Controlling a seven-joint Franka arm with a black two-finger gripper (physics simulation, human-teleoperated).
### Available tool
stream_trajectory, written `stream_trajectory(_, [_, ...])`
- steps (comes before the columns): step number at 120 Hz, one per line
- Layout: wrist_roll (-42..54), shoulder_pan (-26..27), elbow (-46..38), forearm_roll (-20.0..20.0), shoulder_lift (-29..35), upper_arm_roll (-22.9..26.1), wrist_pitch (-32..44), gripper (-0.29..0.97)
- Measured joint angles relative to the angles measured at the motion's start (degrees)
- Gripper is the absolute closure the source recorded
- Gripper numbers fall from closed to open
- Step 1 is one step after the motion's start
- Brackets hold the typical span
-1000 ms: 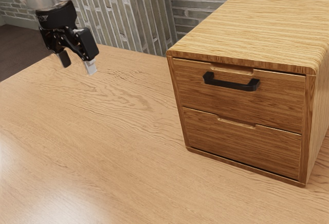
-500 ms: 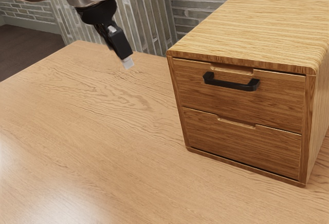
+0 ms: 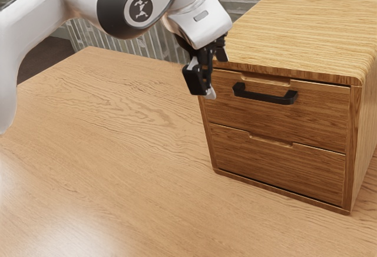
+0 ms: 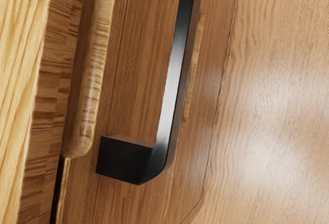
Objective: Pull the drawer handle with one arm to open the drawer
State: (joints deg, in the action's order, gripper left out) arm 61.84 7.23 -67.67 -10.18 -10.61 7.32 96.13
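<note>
Jaws at edge of top drawer (image 3: 312, 114), just beside handle (image 3: 265, 96), above table (image 3: 118, 151).

Side cam's looking down at the cabinet (image 3: 294, 33) from off its front; wrist cam's hugging its handle (image 4: 177, 70), both catching that.

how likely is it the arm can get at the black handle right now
Probably yes: the arm hangs by the cabinet's corner, level with the handle, which stands off the drawer front, and nothing lies between them.
</note>
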Motion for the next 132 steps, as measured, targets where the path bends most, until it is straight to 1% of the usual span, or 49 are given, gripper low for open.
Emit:
stream_trajectory(6, [2.0,0.3,-0.3,0.0,0.4,0.2,0.7,0.00])
stream_trajectory(10, [3.3,0.6,-1.5,0.0,3.0,0.3,1.1,0.00])
stream_trajectory(17, [5.3,0.8,-5.7,0.0,10.3,0.3,1.6,0.00])
stream_trajectory(23, [6.8,1.6,-7.6,0.1,12.0,0.4,1.8,0.00])
stream_trajectory(41, [9.8,1.0,-10.0,0.9,8.5,4.3,2.4,0.00])
stream_trajectory(56, [11.1,3.4,-9.2,1.0,5.6,4.5,3.4,0.00])
stream_trajectory(66, [10.6,3.4,-8.8,0.4,4.9,4.3,3.9,0.00])
stream_trajectory(74, [9.7,3.0,-8.7,-0.7,4.1,4.1,4.3,0.00])
stream_trajectory(82, [8.1,2.7,-8.8,-3.0,3.5,4.0,4.9,0.00])
stream_trajectory(97, [4.8,3.5,-10.8,-6.0,3.8,3.9,8.0,0.00])
stream_trajectory(112, [2.0,3.9,-11.1,-7.0,3.3,4.1,9.6,0.00])
stream_trajectory(132, [-3.4,3.8,-11.1,-7.1,2.1,4.0,10.2,0.00])
